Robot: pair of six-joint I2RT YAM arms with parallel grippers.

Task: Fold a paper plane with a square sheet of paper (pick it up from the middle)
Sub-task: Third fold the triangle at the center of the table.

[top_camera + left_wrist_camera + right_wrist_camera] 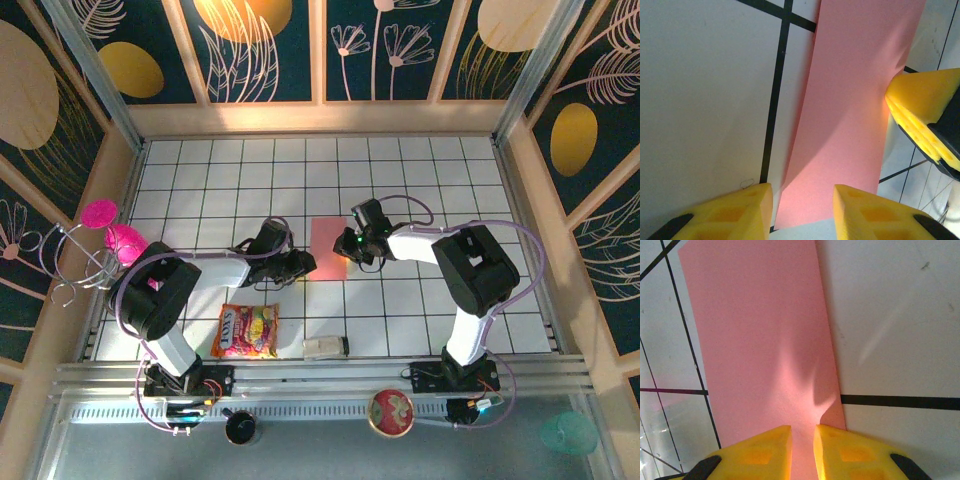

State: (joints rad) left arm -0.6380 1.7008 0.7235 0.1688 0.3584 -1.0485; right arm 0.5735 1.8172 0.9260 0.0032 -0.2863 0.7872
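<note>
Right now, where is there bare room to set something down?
Free: tiles between paper and back wall; tiles right of the right arm. Crowded: centre, where left gripper and right gripper meet; near left, by the snack packet.

Top external: steeply down from above the white tiled table point(420, 170), near edge. Wrists: close over the same thin salmon-pink paper sheet point(325, 238).

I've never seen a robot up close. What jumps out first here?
A salmon-pink sheet of paper lies mid-table, with the left end effector and right end effector meeting at it from either side. An orange-yellow snack packet sits near the front, magenta discs on wire loops at the left edge.
</note>
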